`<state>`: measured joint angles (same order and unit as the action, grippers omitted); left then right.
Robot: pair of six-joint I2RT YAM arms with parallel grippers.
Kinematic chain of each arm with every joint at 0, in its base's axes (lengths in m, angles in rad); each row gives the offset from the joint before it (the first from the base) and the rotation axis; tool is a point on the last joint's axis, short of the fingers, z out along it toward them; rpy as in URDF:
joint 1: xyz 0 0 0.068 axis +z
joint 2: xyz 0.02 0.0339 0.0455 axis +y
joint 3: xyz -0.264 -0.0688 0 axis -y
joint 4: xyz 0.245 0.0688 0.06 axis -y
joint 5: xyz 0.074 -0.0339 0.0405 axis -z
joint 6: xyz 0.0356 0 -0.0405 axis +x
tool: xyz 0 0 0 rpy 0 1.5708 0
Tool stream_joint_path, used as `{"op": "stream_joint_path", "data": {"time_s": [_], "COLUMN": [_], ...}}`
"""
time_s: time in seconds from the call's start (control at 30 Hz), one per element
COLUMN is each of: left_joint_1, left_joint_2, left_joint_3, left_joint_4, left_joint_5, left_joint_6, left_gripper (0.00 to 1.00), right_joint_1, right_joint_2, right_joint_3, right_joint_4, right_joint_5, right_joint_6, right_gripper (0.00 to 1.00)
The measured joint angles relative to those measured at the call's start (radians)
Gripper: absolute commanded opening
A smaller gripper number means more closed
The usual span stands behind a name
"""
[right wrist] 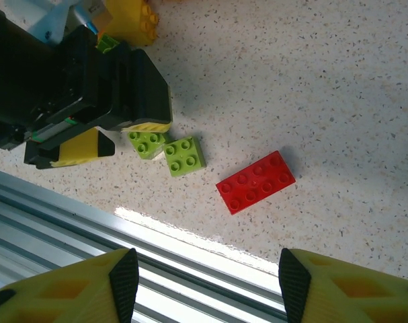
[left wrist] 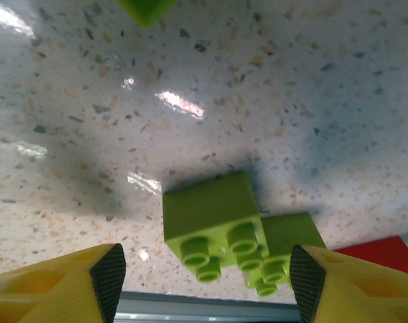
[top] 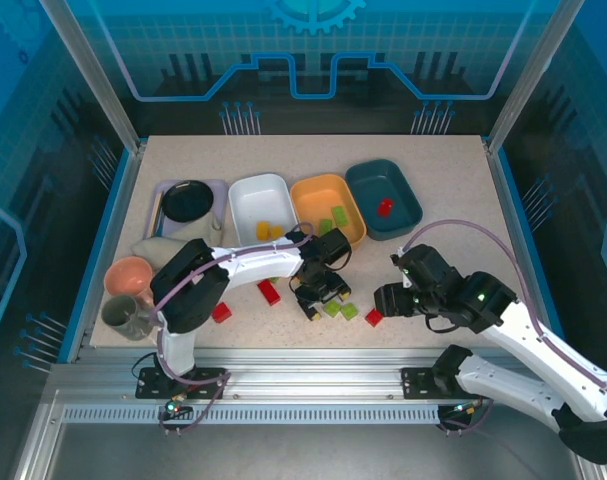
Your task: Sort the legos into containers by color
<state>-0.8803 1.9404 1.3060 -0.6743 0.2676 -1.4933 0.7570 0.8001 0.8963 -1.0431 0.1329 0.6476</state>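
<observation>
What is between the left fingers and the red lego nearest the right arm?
Two green legos lie side by side between the left fingers and the red lego, shown in the right wrist view.

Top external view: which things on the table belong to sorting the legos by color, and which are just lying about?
Job: white tray, orange tray, teal tray, red legos, green legos, yellow legos.
Lying about: lavender tray, black plate, pink cup, grey mug.
</observation>
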Motion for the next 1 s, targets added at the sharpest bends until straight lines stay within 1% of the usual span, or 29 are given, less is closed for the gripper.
{"op": "stream_joint_path", "data": {"time_s": [0.13,0.3,0.37,0.47,0.57,0.7,0.77,0.8,0.87,1.0], "left_joint_1": [0.000,0.000,0.000,0.000,0.014,0.082,0.139,0.163,0.222,0.311], "left_joint_2": [0.028,0.030,0.026,0.008,-0.032,-0.089,-0.098,-0.095,-0.069,0.064], "left_joint_3": [-0.006,-0.013,-0.011,-0.007,0.040,0.171,0.258,0.294,0.390,0.583], "left_joint_4": [0.018,0.029,0.027,-0.002,-0.085,-0.161,-0.188,-0.195,-0.212,-0.239], "left_joint_5": [-0.001,-0.001,-0.008,-0.059,-0.114,-0.164,-0.187,-0.197,-0.220,-0.239], "left_joint_6": [-0.045,-0.069,-0.067,-0.049,0.002,0.092,0.158,0.187,0.256,0.374], "left_gripper": [0.50,0.27,0.24,0.23,0.23,0.23,0.24,0.24,0.24,0.24], "right_joint_1": [-0.005,-0.022,-0.026,-0.033,-0.053,-0.135,-0.195,-0.221,-0.260,-0.260], "right_joint_2": [0.000,0.002,0.005,0.008,0.012,0.041,0.055,0.062,0.068,0.082], "right_joint_3": [0.000,-0.021,-0.029,-0.029,-0.029,-0.018,-0.018,-0.020,-0.053,-0.126], "right_joint_4": [0.000,0.006,0.006,0.010,0.015,0.034,0.076,0.106,0.224,0.473], "right_joint_5": [-0.001,-0.003,-0.003,-0.003,-0.010,-0.031,-0.066,-0.085,-0.139,-0.167], "right_joint_6": [0.000,0.000,0.000,0.000,0.002,0.042,0.079,0.102,0.152,0.206], "right_gripper": [0.60,0.60,0.60,0.60,0.61,0.68,0.69,0.70,0.70,0.72]}}
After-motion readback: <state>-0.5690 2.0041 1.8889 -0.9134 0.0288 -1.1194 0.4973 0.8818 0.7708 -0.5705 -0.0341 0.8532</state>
